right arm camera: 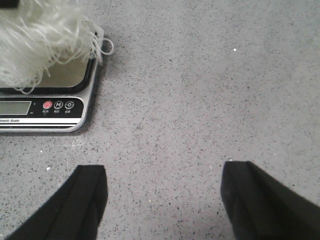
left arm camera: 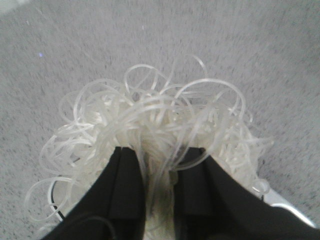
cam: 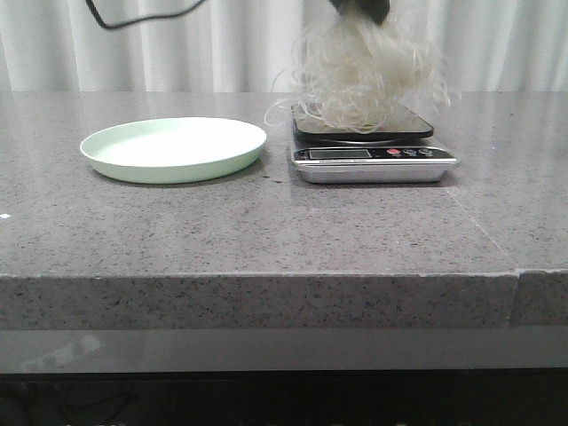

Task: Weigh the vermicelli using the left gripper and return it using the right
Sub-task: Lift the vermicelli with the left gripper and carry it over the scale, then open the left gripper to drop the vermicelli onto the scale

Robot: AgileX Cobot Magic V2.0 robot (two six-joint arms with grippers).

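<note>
The vermicelli (cam: pixel 364 75) is a fluffy mound of curly white strands. It hangs from my left gripper (cam: pixel 362 11) at the top edge of the front view, and its lowest strands reach the top of the scale (cam: pixel 373 160). In the left wrist view my left gripper (left arm camera: pixel 157 150) is shut on the vermicelli (left arm camera: pixel 150 115), with strands pinched between the black fingers (left arm camera: pixel 125 180). My right gripper (right arm camera: pixel 165 170) is open and empty over bare table, to the right of the scale (right arm camera: pixel 45 112). It does not show in the front view. The vermicelli also shows in the right wrist view (right arm camera: pixel 40 35).
A pale green plate (cam: pixel 177 169) sits empty on the grey speckled table (cam: pixel 266 231), left of the scale. The table's front edge runs across the lower part of the front view. A white curtain hangs behind the table.
</note>
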